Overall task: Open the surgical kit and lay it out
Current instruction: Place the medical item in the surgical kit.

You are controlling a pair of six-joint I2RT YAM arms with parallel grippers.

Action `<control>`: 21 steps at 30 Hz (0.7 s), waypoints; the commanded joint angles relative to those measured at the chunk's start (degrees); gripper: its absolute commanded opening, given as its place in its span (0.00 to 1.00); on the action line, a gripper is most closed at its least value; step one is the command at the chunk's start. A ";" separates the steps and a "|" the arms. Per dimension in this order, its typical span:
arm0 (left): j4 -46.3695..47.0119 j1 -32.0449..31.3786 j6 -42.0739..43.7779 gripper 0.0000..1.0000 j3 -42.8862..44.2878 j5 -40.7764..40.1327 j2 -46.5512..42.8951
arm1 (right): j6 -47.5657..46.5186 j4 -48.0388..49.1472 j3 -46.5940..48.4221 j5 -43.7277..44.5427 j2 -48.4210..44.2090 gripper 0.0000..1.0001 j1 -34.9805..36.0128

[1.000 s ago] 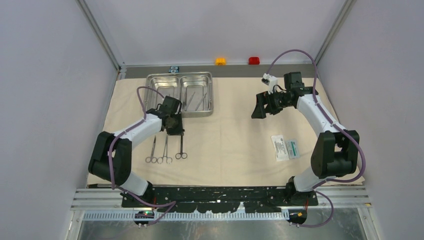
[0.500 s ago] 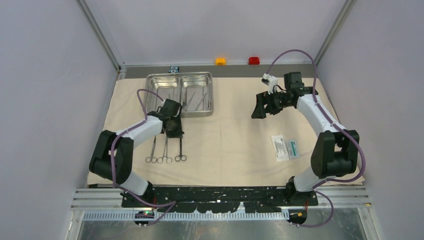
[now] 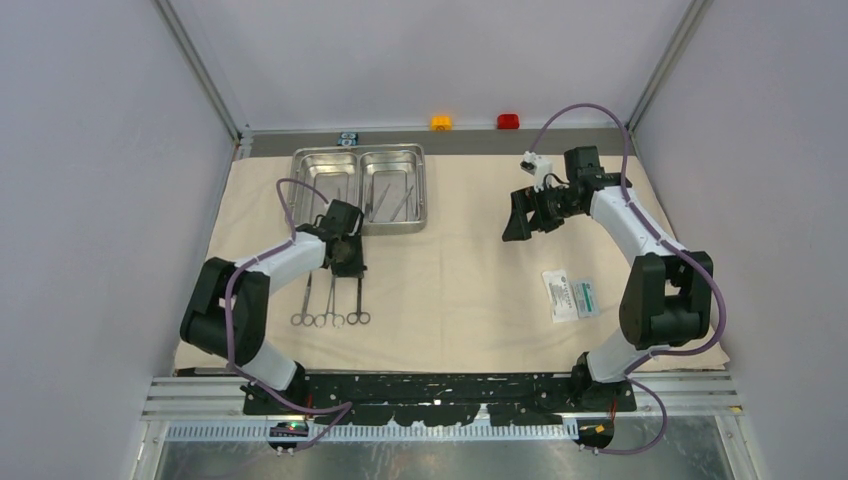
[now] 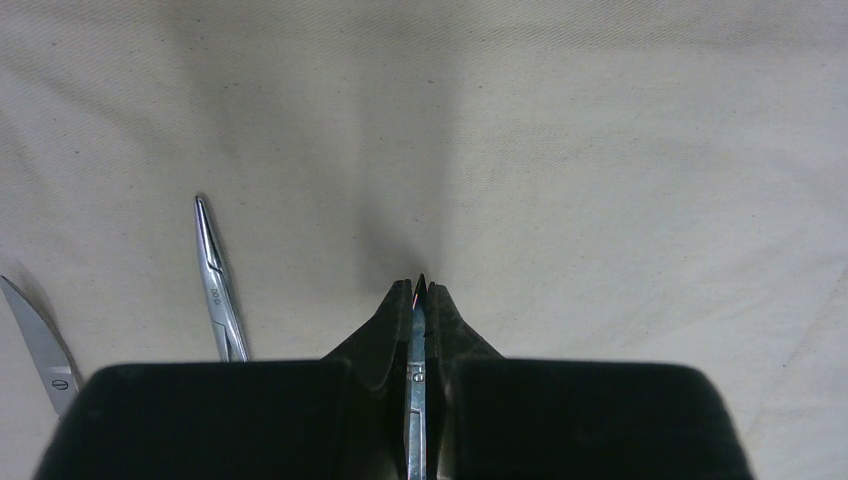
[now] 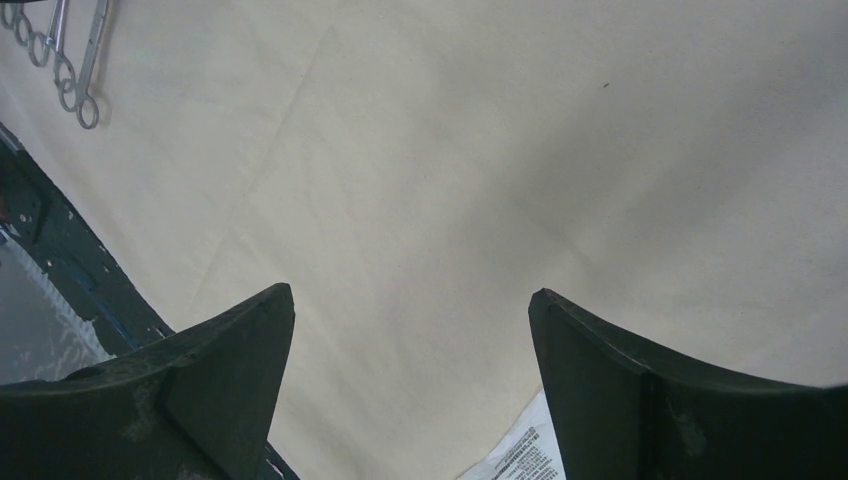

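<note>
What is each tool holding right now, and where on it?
Left tool pinches the ring-handled instrument at its pivot, near the tips. Right tool holds nothing.

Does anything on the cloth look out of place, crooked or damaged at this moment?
Nothing stands out. The cloth wrap lies flat, the steel tray sits square at its far edge, the ring-handled instruments lie in a parallel row, one in the shut left gripper, and the packet lies flat on the right.

Fingers point(image 5: 215, 365) wide apart — beige cloth point(image 5: 450, 180)
</note>
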 commanded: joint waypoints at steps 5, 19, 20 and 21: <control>2.47 0.34 0.29 0.00 -0.05 -0.68 0.95 | -0.99 -0.11 2.51 -1.12 -0.08 0.92 -0.12; 2.28 0.84 0.27 0.10 0.05 -0.92 2.54 | -1.07 -0.36 2.80 -1.37 0.21 0.92 -0.09; 2.21 0.86 0.35 0.11 0.13 -0.97 2.60 | -1.07 -0.36 2.81 -1.35 0.16 0.92 -0.10; 2.08 0.94 0.38 0.12 0.14 -0.87 2.57 | -1.08 -0.36 2.77 -1.26 0.16 0.92 -0.11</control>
